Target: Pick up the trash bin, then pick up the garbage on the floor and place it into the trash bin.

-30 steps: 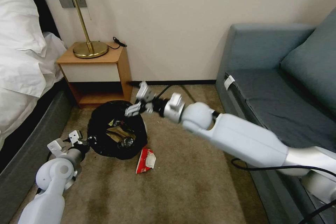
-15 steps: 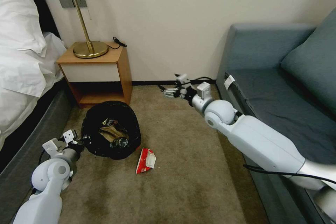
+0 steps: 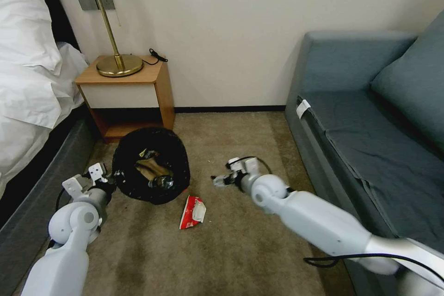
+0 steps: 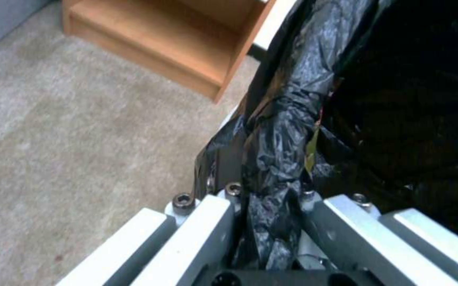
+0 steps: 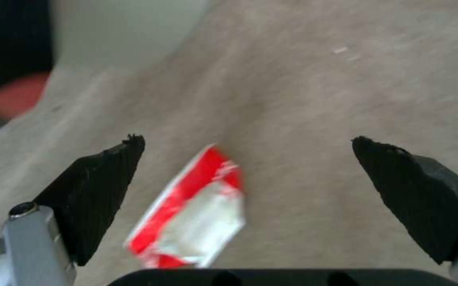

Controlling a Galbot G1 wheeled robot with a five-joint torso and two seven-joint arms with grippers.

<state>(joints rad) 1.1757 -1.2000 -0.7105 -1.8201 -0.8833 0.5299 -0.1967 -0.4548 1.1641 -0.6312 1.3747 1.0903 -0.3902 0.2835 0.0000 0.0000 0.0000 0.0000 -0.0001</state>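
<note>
The trash bin (image 3: pixel 150 166), draped in a crinkly black bag, hangs just above the carpet beside the nightstand. My left gripper (image 3: pixel 111 180) is shut on the bin's bagged rim (image 4: pixel 271 159). Inside the bin lie tan crumpled paper (image 3: pixel 148 167), a small clear bottle (image 3: pixel 163 181) and a yellow-brown wrapper (image 3: pixel 142 153). A red-and-white crumpled wrapper (image 3: pixel 193 211) lies on the carpet just in front of the bin. My right gripper (image 3: pixel 218 180) is open, low over the carpet to the right of that wrapper (image 5: pixel 192 214), which shows between its black fingertips (image 5: pixel 101 190).
A wooden nightstand (image 3: pixel 129 97) with a brass lamp (image 3: pixel 115 60) stands behind the bin. A bed (image 3: pixel 27 101) runs along the left, and a grey-blue sofa (image 3: pixel 370 125) along the right. Open carpet (image 3: pixel 222 249) lies in front.
My right arm swung away from over the bin, out to the right, then dropped down near the red-and-white wrapper. The bin in my left gripper shifted slightly.
</note>
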